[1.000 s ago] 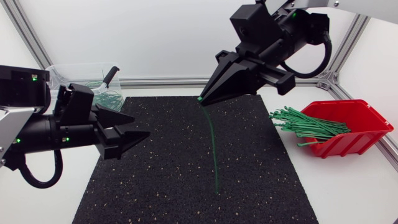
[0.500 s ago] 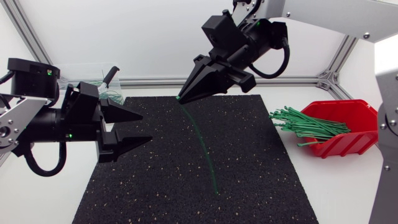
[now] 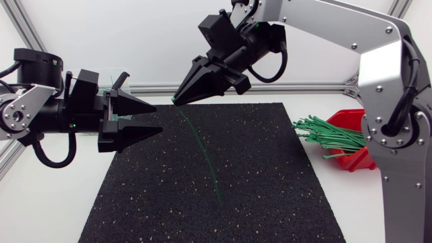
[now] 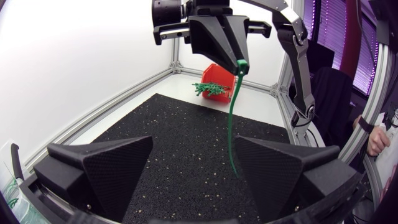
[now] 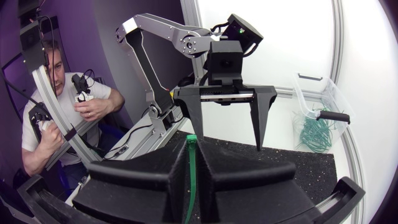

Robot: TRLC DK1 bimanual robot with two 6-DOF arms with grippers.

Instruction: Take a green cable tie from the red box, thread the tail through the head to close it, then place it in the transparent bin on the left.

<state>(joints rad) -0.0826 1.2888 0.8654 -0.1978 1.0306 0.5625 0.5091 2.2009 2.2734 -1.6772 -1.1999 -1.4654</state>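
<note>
My right gripper [image 3: 175, 101] hangs above the far edge of the black mat [image 3: 283, 196], shut on the top end of a green cable tie [image 3: 202, 152]. The tie dangles in a curve, its tail reaching down to the mat. In the right wrist view the tie [image 5: 191, 171] sits pinched between the fingers. My left gripper [image 3: 157, 118] is open, a little lower than the right one and just to its left, pointing at it. From the left wrist view the tie [image 4: 231, 124] hangs ahead of the spread fingers [image 4: 106, 171]. The red box [image 3: 358, 158] holds several green ties [image 3: 331, 135].
The transparent bin [image 5: 317, 115], with a few green ties in it, stands at the back left, mostly hidden behind my left arm in the head view. Aluminium frame rails [image 3: 304, 86] run along the table's far edge.
My right gripper has carried the tie leftward and a little lower, close to the left gripper. The left gripper has risen and shifted slightly toward the back.
</note>
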